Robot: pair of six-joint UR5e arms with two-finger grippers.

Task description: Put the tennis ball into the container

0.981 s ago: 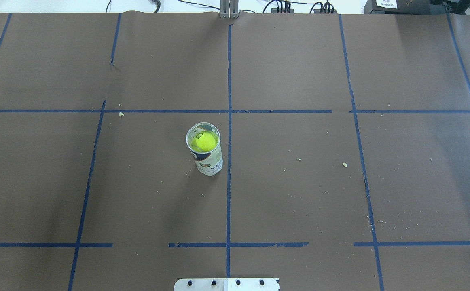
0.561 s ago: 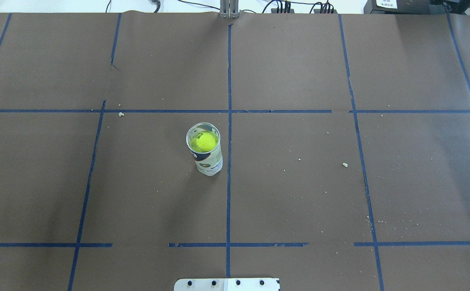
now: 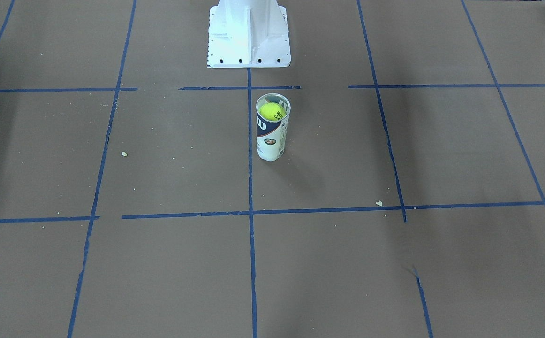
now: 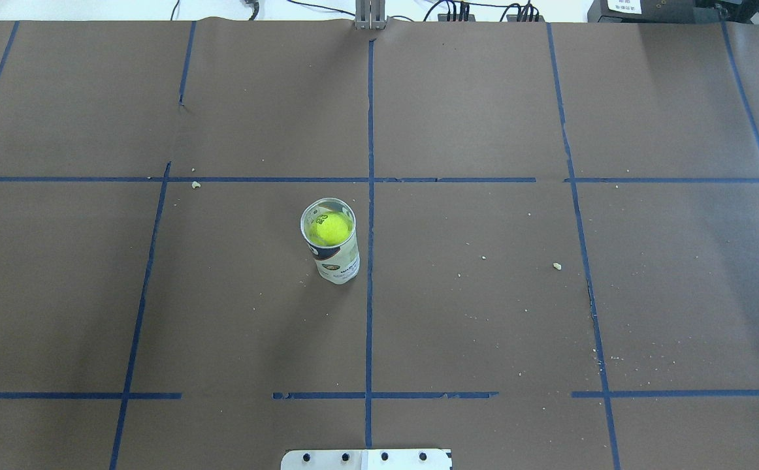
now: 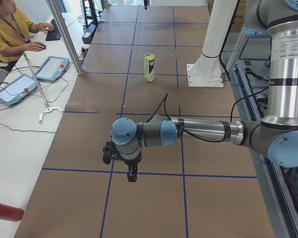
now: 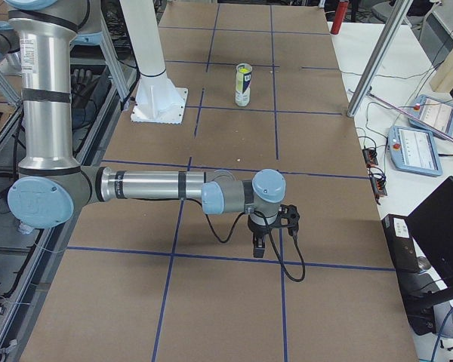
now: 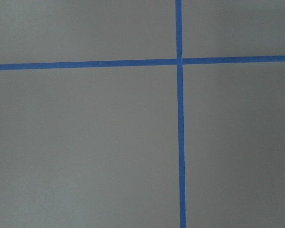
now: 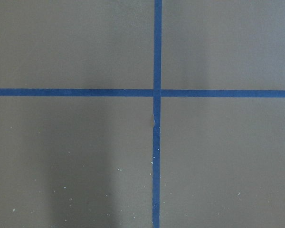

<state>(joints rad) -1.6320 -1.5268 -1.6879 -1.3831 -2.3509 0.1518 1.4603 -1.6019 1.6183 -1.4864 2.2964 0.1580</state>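
Observation:
The clear tube container [image 4: 338, 262] stands upright near the table's middle, just left of the centre tape line. The yellow-green tennis ball [image 4: 330, 228] sits inside it, close under the silvery rim, dark print up. The front-facing view shows the same container [image 3: 270, 141] with the ball [image 3: 271, 111] in its top. My left gripper [image 5: 131, 176] hangs far from the tube at the table's left end, seen only in the exterior left view; I cannot tell its state. My right gripper [image 6: 258, 249] hangs at the opposite end, seen only in the exterior right view; its state is unclear too.
A white metal pedestal [image 3: 249, 33] stands behind the tube at the robot's side. Blue tape lines [image 4: 370, 294] grid the brown table cover, with small crumbs [image 4: 556, 266] scattered. An operator [image 5: 10, 29] sits at a side desk with tablets.

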